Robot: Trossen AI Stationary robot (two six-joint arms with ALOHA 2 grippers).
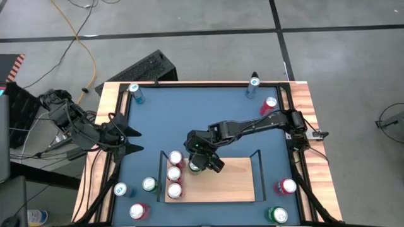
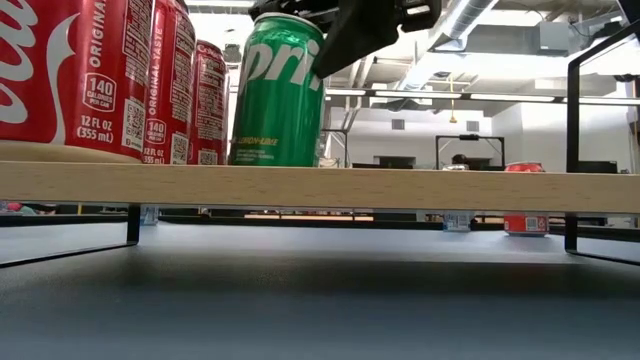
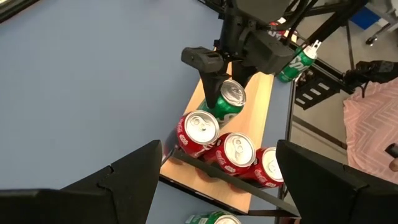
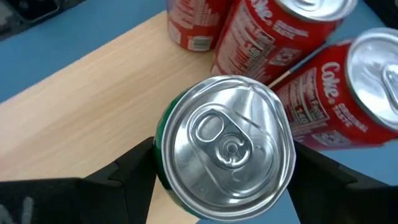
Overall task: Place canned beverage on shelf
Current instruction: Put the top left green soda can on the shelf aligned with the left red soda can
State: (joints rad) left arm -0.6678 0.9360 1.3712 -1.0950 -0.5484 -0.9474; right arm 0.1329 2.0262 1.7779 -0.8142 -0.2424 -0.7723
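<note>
A light-wood shelf (image 1: 233, 180) with black end rails lies on the blue table, toward its near edge. Three red cola cans (image 1: 174, 174) stand in a row at the shelf's left end. A green canned beverage (image 2: 278, 90) stands upright beside them, its bottom on the board. My right gripper (image 4: 224, 168) is over it from above, shut on it. In the left wrist view the green can (image 3: 229, 99) shows beside the red cans (image 3: 227, 149). At the table's left edge my left gripper (image 1: 129, 140) waits, open, with nothing between its fingers. My right gripper pinches the green can between its two fingers, one on each side of the upper wall (image 4: 163, 155) just below the rim. The fingers (image 3: 211, 81) come slanting down from above and from the table's right. The can stands upright with its bottom (image 2: 275, 160) on the shelf board.
Loose cans stand around the table: blue ones at the far left (image 1: 134, 93) and far right (image 1: 253, 85), a red one at the far right (image 1: 270, 104), red (image 1: 287, 186) and green (image 1: 278, 215) at the near right, several at the near left (image 1: 139, 210). The shelf's right part is bare wood.
</note>
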